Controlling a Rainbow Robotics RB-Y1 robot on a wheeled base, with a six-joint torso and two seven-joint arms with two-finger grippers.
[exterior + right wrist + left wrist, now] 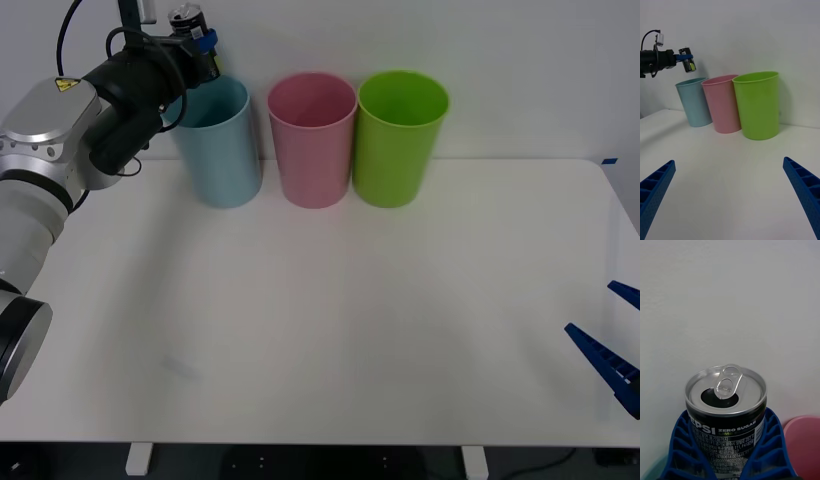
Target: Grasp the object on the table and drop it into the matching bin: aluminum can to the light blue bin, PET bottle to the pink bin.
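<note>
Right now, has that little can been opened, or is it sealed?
Opened. The aluminum can, held in the left end effector, shows a dark drinking hole beneath its pull tab.

1. The table (330,330) in front of the bins is bare white surface, wide enough for a hand to pass from either side.
2. Three bins are lined up along the far edge: light blue bin (222,150), pink bin (314,145), green bin (398,140). They stand just beside one another, with gaps too narrow for a hand.
3. A wall is seen close behind the bins; passage behind them looks tight.
4. All three bin mouths are open from above.
5. The air over the light blue bin's far-left rim is taken by the left hand (200,50), closed around the aluminum can (190,25).
6. The right hand (610,350), fingers spread, hovers well above the table's near right edge, well apart from the bins.
</note>
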